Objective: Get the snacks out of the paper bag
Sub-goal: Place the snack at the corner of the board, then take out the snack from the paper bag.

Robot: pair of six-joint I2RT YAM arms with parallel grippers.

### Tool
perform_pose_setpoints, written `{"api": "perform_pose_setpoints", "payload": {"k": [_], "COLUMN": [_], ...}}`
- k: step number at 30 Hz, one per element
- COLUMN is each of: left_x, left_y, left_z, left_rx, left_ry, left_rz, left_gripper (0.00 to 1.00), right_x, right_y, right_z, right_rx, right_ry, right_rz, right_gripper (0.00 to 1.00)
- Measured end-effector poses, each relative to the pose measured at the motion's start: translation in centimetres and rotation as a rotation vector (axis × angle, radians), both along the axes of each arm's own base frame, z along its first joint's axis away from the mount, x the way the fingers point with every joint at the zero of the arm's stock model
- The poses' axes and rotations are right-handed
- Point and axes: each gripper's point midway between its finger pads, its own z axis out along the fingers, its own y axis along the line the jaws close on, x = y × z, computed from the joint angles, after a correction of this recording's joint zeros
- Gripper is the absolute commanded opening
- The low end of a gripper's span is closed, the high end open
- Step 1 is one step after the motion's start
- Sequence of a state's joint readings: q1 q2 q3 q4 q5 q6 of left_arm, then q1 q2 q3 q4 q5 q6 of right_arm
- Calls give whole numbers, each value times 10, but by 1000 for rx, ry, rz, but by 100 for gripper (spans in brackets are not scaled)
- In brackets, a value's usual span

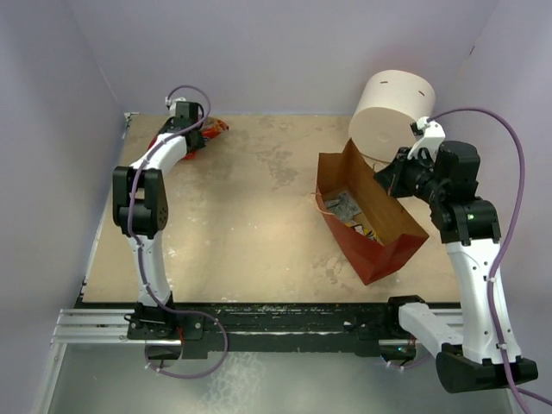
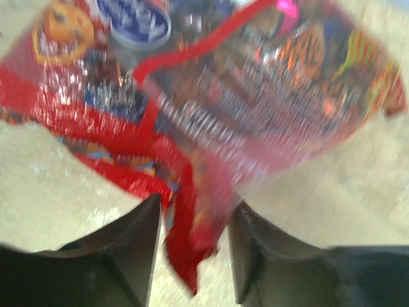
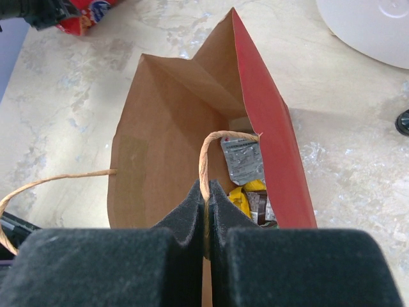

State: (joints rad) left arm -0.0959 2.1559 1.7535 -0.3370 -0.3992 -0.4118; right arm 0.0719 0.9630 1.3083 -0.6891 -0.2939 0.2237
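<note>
Red foil fills the left wrist view: a cartoon-printed red packet [image 2: 211,128] lies at the far-left corner of the counter [image 1: 250,224], well apart from the paper bag [image 1: 388,254]. The left tool [image 2: 193,208] is released, its jaws parted with only a crumpled corner of the packet between them. That view is blurred, so whether the foil brushes either finger cannot be told.

The step in hand looks like setting this packet down. To do it well, the left tool should lift straight up with its jaws wide, so the trailing corner does not snag and drag the packet back. The right tool [image 3: 208,192] is clenched on the bag's string handle, where it loops up. It should hold that grip to prop the mouth wide for the next reach.

The bag sits right of centre, just in front of the white cylinder [image 1: 392,108], with its mouth facing up and tipped toward the left arm. Its long axis runs from the cylinder toward the near edge. A silver-grey packet [image 3: 241,160] and a yellow wrapper [image 3: 239,198] lie at the bottom against the red wall. The red packet's long side runs roughly across the counter.
</note>
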Motion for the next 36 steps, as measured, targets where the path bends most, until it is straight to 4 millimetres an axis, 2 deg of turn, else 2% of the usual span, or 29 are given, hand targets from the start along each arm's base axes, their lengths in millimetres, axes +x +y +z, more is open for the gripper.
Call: {"api": "perform_pose_setpoints", "payload": {"k": [3,6,9,14,16,20,23,31,36], "left_x": [-29,-63,-98,-157,-180,-231,-255,-307,-333], "left_y": [-12,-23,-34,-63,-78,-112,-132,-170,-201], "left_z": [-10,0,30,99,114,122,134,199,216], "left_rx": [-83,-163,-243,-403,-470,-597,-643,-755,-819], "left_ry": [71,106,84,-44,-76,-59,-49,-165,-188], "left_rz": [-13,-25,-58,-186,-254,-397,-483,-705,-859], "left_gripper": [75,87,89,94,100,99,99,99,100], "right_x": [-1,0,4,6,2,-17,-28,-44,-59], "right_y": [6,12,21,45,60,105,129,167,191], "right_z": [3,4,7,2,3,3,1,21,15], "right_rx": [18,43,76,137,151,170,186,313,371], "right_ry": [-8,2,32,89,97,121,144,115,156], "right_rz": [32,55,97,200,253,417,496,645,737], "right_gripper": [0,0,0,0,0,0,0,0,0]}}
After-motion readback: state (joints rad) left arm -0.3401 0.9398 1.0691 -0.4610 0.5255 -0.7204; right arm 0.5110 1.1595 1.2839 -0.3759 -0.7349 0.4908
